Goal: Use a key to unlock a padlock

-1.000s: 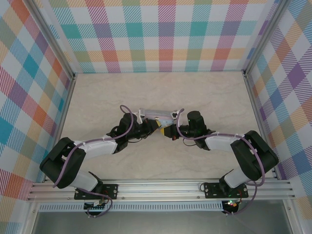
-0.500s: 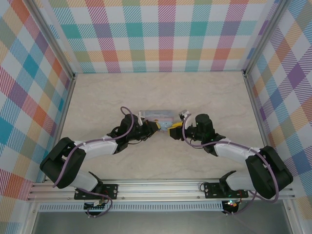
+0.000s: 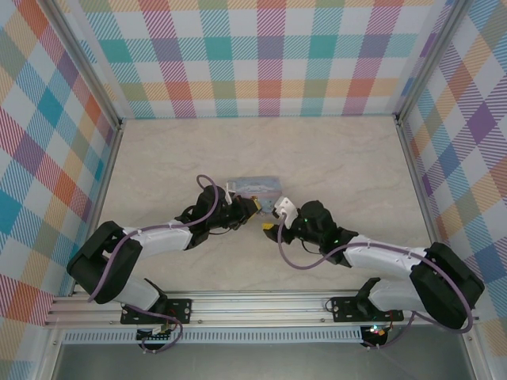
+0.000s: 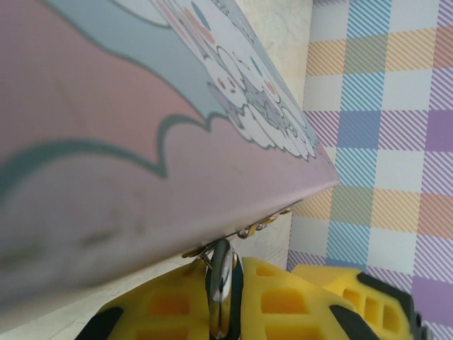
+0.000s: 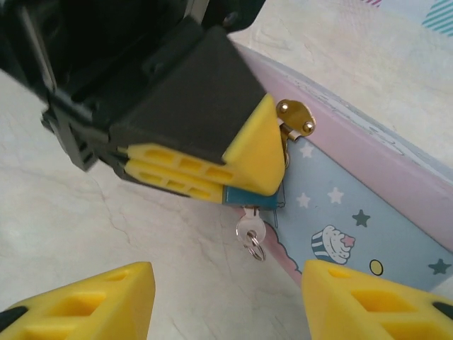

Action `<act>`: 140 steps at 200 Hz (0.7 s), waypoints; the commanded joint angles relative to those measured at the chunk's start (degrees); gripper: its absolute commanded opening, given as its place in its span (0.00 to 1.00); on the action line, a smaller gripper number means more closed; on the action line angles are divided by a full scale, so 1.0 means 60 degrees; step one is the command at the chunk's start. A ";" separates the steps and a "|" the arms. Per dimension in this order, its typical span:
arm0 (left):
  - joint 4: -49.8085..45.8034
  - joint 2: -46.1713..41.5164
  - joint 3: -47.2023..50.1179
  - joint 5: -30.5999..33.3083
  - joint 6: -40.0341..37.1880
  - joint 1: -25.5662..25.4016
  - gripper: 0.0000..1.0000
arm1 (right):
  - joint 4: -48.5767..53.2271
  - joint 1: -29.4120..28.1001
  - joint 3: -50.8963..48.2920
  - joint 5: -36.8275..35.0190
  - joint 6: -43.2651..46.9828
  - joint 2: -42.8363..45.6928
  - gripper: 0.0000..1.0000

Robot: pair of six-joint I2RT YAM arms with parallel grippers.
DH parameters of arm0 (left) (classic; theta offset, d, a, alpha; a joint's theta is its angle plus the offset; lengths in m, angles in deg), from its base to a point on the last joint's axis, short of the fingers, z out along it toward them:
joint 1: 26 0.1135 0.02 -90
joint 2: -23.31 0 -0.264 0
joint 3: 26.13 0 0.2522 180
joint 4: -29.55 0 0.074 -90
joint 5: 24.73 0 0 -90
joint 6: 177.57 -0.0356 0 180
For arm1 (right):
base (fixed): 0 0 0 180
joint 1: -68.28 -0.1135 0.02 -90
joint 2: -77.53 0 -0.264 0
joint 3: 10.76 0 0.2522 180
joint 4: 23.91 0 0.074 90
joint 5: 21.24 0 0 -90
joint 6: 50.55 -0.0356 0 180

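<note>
1. Top view: plaid walls (image 3: 269, 55) fence the table (image 3: 348, 158) on three sides.
   - The pale blue tin (image 3: 255, 186) lies near the middle, and both arms meet at its near edge.
   - Your left arm stretches low from its base with the elbow bent. The left end effector (image 3: 253, 207) sits against the tin's near edge.
   - Your right arm reaches in low from the right. The right end effector (image 3: 272, 227) is just beside the left one and points toward it.
   - The padlock and key are too small to make out here.
2. Left wrist view: the tin's printed pink-and-blue face looms close above the yellow pads (image 4: 283, 304).
   - Brass links (image 4: 263, 224) hang under the tin's edge.
   - The pads are pressed together on a silvery metal loop (image 4: 221, 280).
3. Right wrist view: the left end effector is clamped on the padlock (image 5: 253, 196).
   - The padlock's bluish body peeks out below the pads, beside the tin's brass hasp (image 5: 296, 116).
   - The key (image 5: 248, 228) sticks out of the padlock, with its ring (image 5: 255, 249) beneath it.
   - Your right end effector's fingers (image 5: 85, 301) stand wide apart and hold nothing. The key lies beyond the gap between them and touches neither.
</note>
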 commanded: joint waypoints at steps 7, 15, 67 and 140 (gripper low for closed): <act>0.0243 -0.0005 0.0009 0.0070 0.0768 -0.0086 0.00 | -0.0618 -0.0481 0.0069 -0.1736 0.1431 -0.0493 0.57; 0.0225 -0.0046 0.0009 0.0076 0.0799 -0.0086 0.00 | -0.0684 -0.0549 0.0147 -0.1887 0.1499 -0.0669 0.57; 0.0115 -0.0146 -0.0006 -0.0015 0.0783 -0.0085 0.00 | -0.1339 -0.0788 0.0532 -0.2393 0.1774 -0.1432 0.56; 0.0144 -0.0088 -0.0021 -0.0074 0.0814 -0.0098 0.00 | -0.1639 -0.0973 0.0719 -0.2363 0.1867 -0.1745 0.49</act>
